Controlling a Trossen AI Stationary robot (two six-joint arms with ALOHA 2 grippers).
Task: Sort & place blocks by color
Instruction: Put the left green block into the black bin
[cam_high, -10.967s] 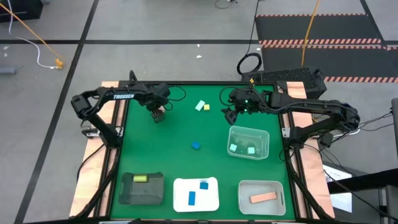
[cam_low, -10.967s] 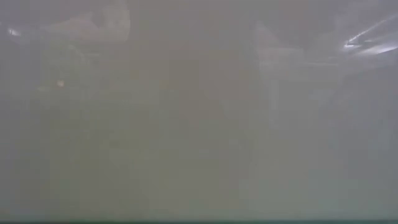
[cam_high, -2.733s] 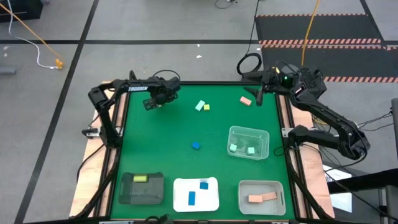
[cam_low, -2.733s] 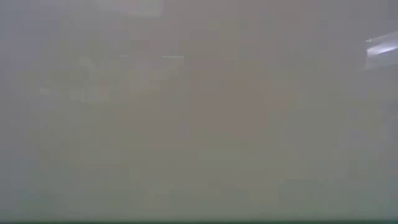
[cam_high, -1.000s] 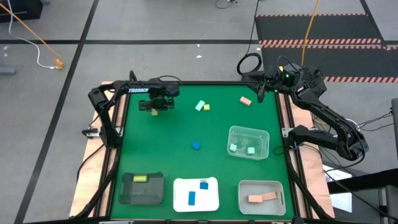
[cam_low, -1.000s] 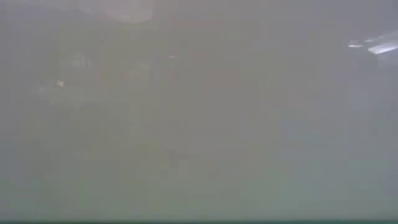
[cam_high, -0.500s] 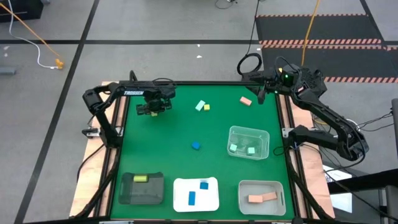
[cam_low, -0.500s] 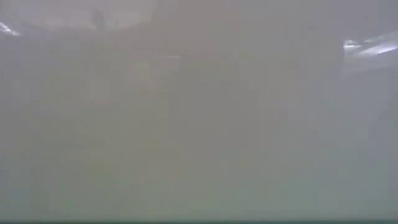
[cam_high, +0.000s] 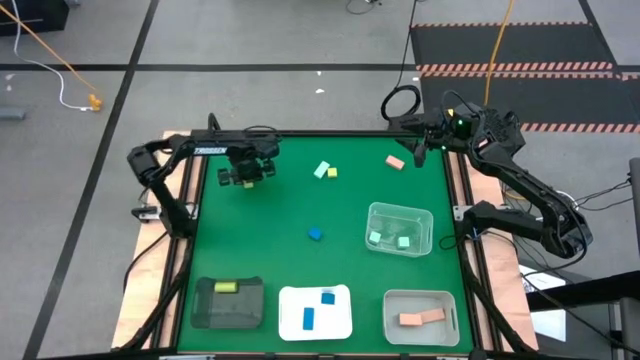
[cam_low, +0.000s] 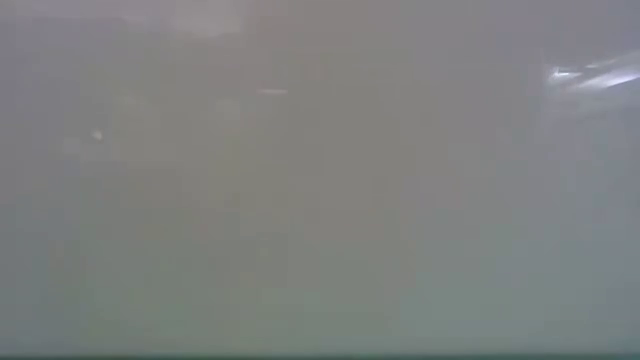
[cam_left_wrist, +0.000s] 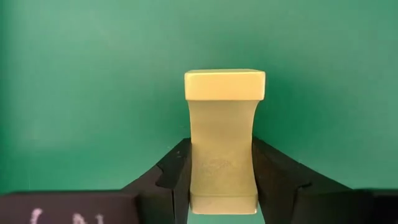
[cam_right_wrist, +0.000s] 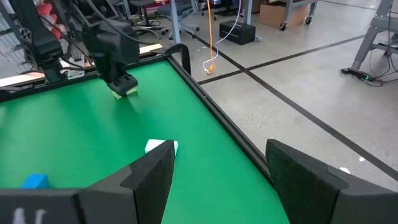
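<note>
My left gripper (cam_high: 245, 172) stands at the table's far left, pointing down, shut on a yellow-green block (cam_left_wrist: 222, 143). From above the gripper hides most of the block; the right wrist view shows the block (cam_right_wrist: 128, 91) under the fingers, close to the green mat. My right gripper (cam_high: 415, 150) waits open over the far right corner, with nothing between its fingers (cam_right_wrist: 217, 174). Loose on the mat lie a mint block (cam_high: 321, 171) beside a yellow-green one (cam_high: 332, 172), a pink block (cam_high: 395, 161) and a blue block (cam_high: 315, 234). The low view shows only haze. My left gripper pinches the yellow-green block by two opposite sides (cam_left_wrist: 198, 168) between its two fingers, which come from above and point down. Whether the block rests on the mat or hangs just clear of it, I cannot tell.
Along the near edge stand a dark tray (cam_high: 245, 310) with a yellow-green block, a white tray (cam_high: 340, 318) with blue blocks and a pale tray (cam_high: 445, 305) with pink blocks. A clear tray (cam_high: 400, 212) with mint blocks stands at mid right. Bare mat (cam_high: 250, 240) lies between.
My left gripper has moved a little toward the table's left edge, still pointing down. The loose blocks and the trays have stayed where they were.
</note>
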